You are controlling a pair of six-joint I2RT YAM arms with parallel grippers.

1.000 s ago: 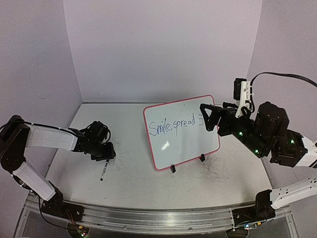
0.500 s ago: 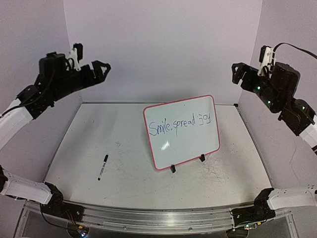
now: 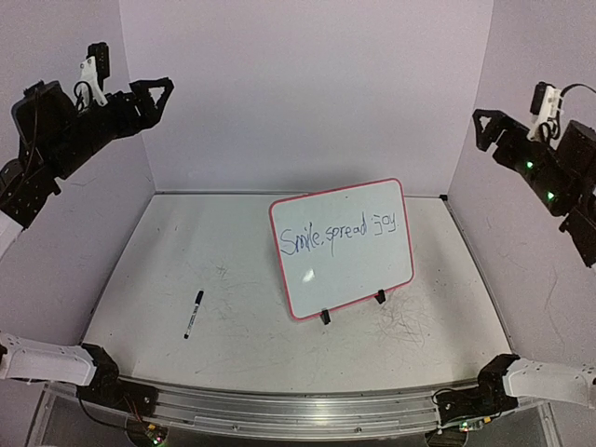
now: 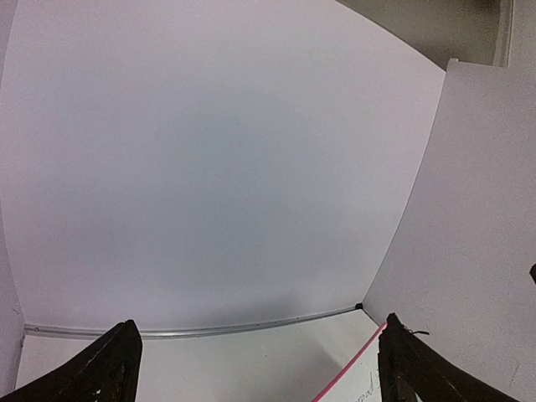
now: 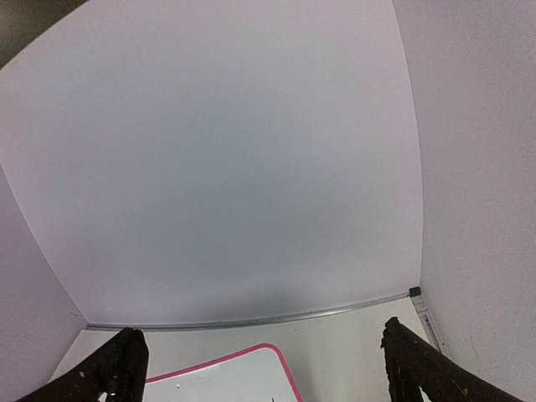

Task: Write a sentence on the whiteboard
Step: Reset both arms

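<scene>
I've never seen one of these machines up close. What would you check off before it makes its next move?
1. The sentence reads "Smile, spread joy" in one line: ok.
2. The whiteboard stands on the table, not fallen: ok.
3. The marker lies on the table left of the whiteboard, in no claw: ok.
4. The left claw is open, empty, raised high: ok.
5. The right claw is open, empty, raised high: ok.
6. The marker is capped: cannot tell.
</scene>
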